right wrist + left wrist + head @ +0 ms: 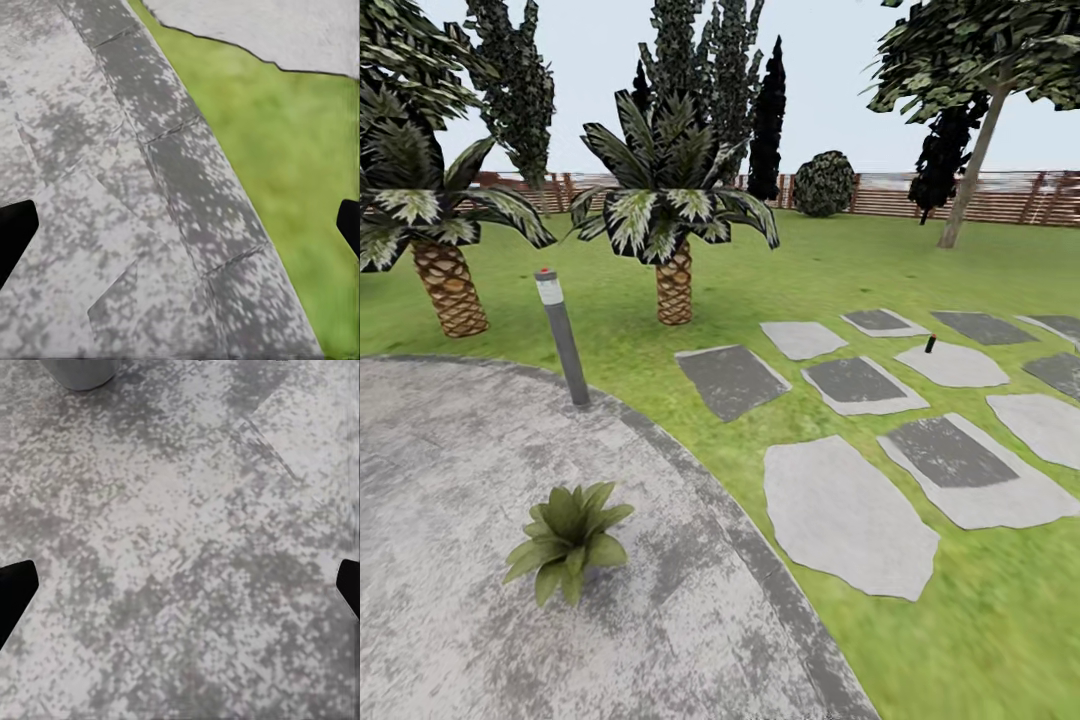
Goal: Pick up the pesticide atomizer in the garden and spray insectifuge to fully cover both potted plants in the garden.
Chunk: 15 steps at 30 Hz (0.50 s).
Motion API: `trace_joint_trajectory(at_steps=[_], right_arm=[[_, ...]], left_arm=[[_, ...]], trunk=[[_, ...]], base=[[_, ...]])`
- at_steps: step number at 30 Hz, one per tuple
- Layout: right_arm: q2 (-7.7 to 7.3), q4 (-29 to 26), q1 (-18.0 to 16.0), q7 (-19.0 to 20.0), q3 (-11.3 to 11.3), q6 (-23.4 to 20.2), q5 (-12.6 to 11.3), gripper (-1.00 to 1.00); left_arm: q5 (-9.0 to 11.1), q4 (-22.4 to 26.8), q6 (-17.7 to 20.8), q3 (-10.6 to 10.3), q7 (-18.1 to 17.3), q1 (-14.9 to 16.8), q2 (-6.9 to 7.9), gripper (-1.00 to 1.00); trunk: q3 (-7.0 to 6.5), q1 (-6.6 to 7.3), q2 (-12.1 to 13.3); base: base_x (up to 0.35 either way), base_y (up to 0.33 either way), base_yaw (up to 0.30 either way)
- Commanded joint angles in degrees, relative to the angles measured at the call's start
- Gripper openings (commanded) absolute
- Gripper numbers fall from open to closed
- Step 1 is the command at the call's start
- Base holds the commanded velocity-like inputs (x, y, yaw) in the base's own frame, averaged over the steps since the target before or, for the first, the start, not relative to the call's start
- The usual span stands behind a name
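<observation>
A: One thin dark stem (pixel 930 344) far out on the stepping slabs (pixel 850 520), standing tilted at the rim of a pale slab. Possibly the pesticide atomizer; too small to confirm.

B: Noted. Potted plants?

A: Single low rosette, the potted plant (pixel 567 540), sitting on the round stone patio (pixel 450 470), well apart from that stem. Plain pointed green leaves; pot hidden under them.

B: Grippers?

A: Left gripper (pixel 180 585) spread wide, dark fingertips (pixel 15 592) at opposite edges of the wrist view, nothing between them. Hanging over mottled patio stone. Rounded grey shape (pixel 79 371) at the frame edge, unidentifiable.

B: Right?

A: Right gripper (pixel 180 225) equally wide and empty. Over the patio's darker curb (pixel 180 172), with a strip of lawn (pixel 300 150) beside it and a pale slab corner (pixel 277 30) past the grass.

B: Surroundings?

A: Grey bollard lamp (pixel 563 340) with a red cap at the patio edge. Behind it, two scaly-trunked palms (pixel 673 230) on the grass. Brown slatted fence (pixel 980 197) along the back, round bush (pixel 824 183) against it, leaning tree (pixel 970 170) at right.
</observation>
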State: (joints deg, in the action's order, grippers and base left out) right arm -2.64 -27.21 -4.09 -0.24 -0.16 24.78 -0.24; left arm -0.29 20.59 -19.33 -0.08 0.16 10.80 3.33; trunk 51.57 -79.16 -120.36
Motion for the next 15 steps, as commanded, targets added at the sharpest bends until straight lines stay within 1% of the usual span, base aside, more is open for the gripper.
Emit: trace_joint_trajectory(at_steps=[1, 11, 15], right_arm=[[0.01, 0.05, -0.04, -0.02, -0.01, 0.18, -0.02, 1.00], [0.01, 0.05, -0.04, -0.02, -0.01, 0.18, -0.02, 1.00], [0.01, 0.05, -0.04, -0.02, -0.01, 0.18, -0.02, 1.00]], left_arm=[[-0.01, -0.02, -0.18, -0.01, 0.02, 0.01, 0.01, 1.00], [0.02, -0.02, -0.15, 0.07, 0.02, 0.01, 0.01, 1.00], [-0.05, -0.02, -0.10, -0.18, 0.02, 0.01, -0.10, 1.00]], trunk=[[0.08, 0.01, -0.02], [0.40, 0.01, -0.02], [0.53, 0.01, -0.02]], base=[[0.000, 0.000, -0.267], [0.006, 0.000, -0.266], [0.175, -0.091, -0.266]])
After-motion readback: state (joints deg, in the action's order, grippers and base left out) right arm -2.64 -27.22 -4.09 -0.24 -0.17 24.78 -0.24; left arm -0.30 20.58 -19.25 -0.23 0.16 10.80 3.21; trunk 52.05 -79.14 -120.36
